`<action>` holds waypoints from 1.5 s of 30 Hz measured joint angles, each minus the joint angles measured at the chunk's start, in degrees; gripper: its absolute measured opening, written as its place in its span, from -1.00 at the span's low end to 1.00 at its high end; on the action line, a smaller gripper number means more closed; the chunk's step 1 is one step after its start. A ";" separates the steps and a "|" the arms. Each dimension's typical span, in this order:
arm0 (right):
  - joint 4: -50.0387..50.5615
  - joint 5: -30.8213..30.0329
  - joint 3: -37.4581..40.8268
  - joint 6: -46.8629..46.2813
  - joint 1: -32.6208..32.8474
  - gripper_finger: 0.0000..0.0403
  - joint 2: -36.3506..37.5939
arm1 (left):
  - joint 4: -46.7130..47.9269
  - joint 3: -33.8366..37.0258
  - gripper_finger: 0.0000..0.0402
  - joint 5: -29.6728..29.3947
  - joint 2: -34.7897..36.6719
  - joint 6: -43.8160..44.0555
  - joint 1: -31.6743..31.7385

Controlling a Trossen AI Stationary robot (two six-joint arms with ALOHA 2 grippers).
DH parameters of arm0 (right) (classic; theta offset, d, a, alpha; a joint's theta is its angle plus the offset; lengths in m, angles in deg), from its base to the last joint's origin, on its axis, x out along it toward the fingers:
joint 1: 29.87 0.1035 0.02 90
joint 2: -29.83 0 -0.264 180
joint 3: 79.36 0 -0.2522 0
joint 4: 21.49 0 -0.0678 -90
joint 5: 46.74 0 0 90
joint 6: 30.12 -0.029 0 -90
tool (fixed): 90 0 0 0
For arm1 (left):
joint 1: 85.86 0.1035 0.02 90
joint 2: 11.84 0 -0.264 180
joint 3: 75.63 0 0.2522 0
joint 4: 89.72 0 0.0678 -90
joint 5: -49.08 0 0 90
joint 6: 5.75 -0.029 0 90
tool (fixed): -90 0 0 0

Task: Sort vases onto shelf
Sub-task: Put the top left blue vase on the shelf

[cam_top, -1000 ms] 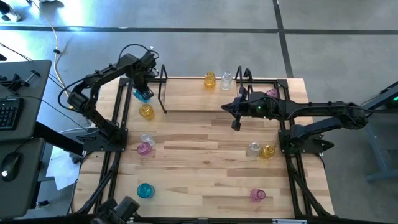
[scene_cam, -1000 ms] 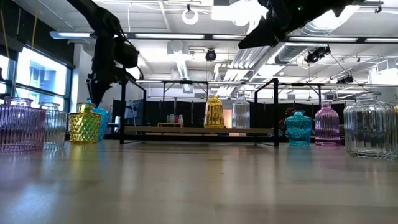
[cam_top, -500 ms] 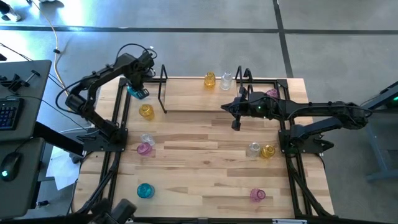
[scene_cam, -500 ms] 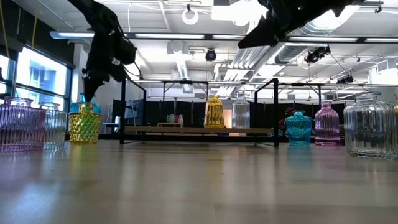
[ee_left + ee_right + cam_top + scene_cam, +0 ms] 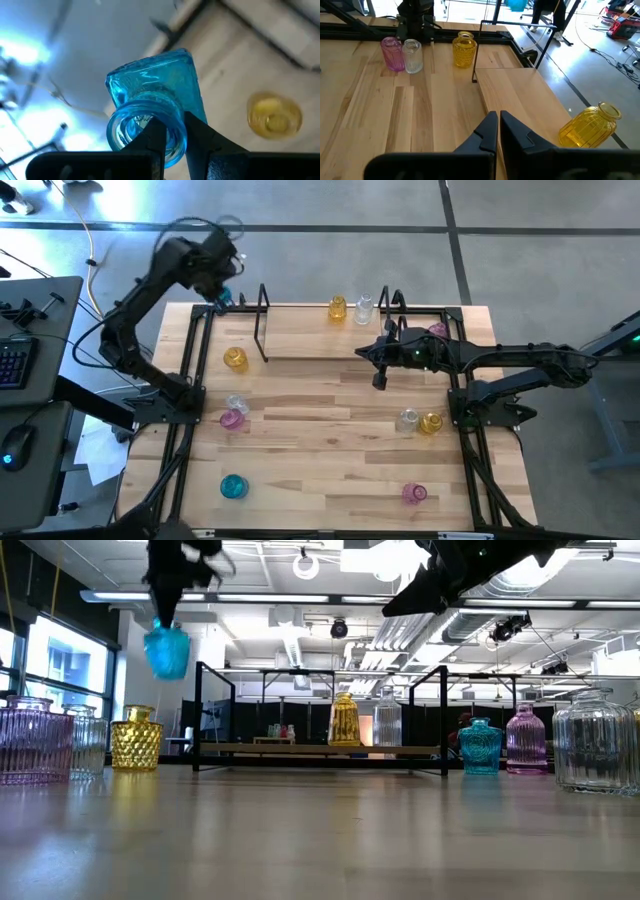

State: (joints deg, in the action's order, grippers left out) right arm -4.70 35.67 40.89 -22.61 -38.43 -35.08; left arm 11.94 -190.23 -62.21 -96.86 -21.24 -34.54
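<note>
- The left claw (image 5: 170,131) is pinching the rim of a teal-blue vase (image 5: 152,97); one finger sits inside the mouth and the other outside.
- The held vase (image 5: 166,650) is translucent, with faceted glass, a squarish body and a round lip. It hangs tilted, clear of the tabletop (image 5: 330,430), above its far left corner.
- The right claw (image 5: 497,125) has its fingers pressed together and holds nothing. It hovers above the tabletop just beside the right end of the shelf (image 5: 325,330).
- The shelf stands along the far edge of the tabletop. A yellow vase (image 5: 337,308) and a clear vase (image 5: 364,309) stand side by side on the shelf.
- Another yellow vase (image 5: 235,359) stands near the left edge, toward the far side.
- Change from the earlier frames: one second ago the teal-blue vase stood on the tabletop beside this yellow vase with the left claw around its neck. It has since been lifted and carried toward the far left corner. The right arm has not moved.
</note>
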 joint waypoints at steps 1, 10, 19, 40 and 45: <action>0.00 0.00 0.00 -0.01 0.00 -1.00 0.00 | 0.20 -2.81 -0.85 -0.03 0.01 0.11 -0.58; 0.15 0.04 0.00 -1.31 0.00 -1.00 0.00 | 0.38 -17.78 -0.85 9.59 -1.01 7.60 -6.78; 0.18 0.02 0.00 -2.61 0.48 -1.00 -0.02 | -1.66 -18.13 -0.85 16.40 -7.13 14.53 -16.43; -0.55 0.03 -0.07 -2.60 4.24 -1.00 -2.99 | -5.27 -18.09 -0.85 22.58 -32.77 20.29 -23.05; -0.55 0.02 -0.07 -2.61 4.24 -1.00 -2.99 | -5.83 -18.09 -0.84 22.52 -34.33 22.66 -22.79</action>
State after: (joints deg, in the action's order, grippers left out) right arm -5.25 35.69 40.82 -25.22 -34.19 -38.07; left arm 6.11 -208.32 -39.69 -131.19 1.42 -57.33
